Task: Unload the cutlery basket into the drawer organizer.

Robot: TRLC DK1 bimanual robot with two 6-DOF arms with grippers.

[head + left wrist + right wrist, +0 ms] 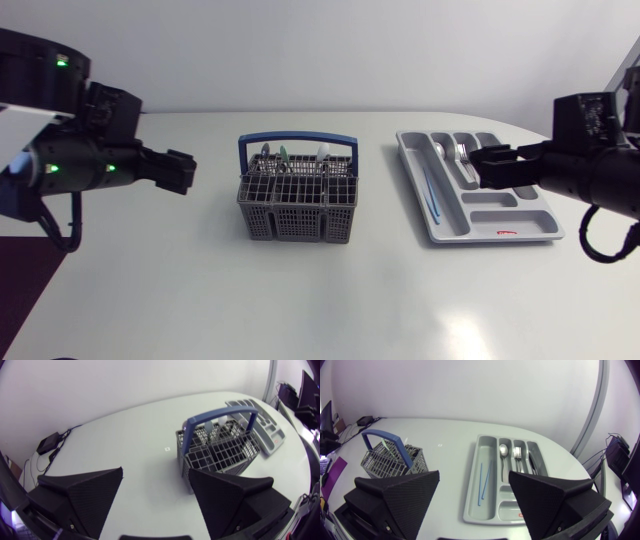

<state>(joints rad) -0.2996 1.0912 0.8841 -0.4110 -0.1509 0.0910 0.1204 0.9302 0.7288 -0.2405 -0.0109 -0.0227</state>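
Note:
The grey mesh cutlery basket point(297, 205) with a blue handle stands mid-table; a few utensil tips stick up along its back row. To its right lies the grey drawer organizer point(477, 186), holding a spoon point(503, 452), a fork point(517, 455), a dark knife point(532, 461) and two blue sticks point(484, 482). My left gripper point(186, 172) hovers open left of the basket point(220, 450), nothing between its fingers. My right gripper point(487, 166) hangs open above the organizer point(506, 480), empty.
A small black box with cables point(49, 442) lies near the table's far edge in the left wrist view. Bare white tabletop point(330, 300) spreads in front of the basket and organizer.

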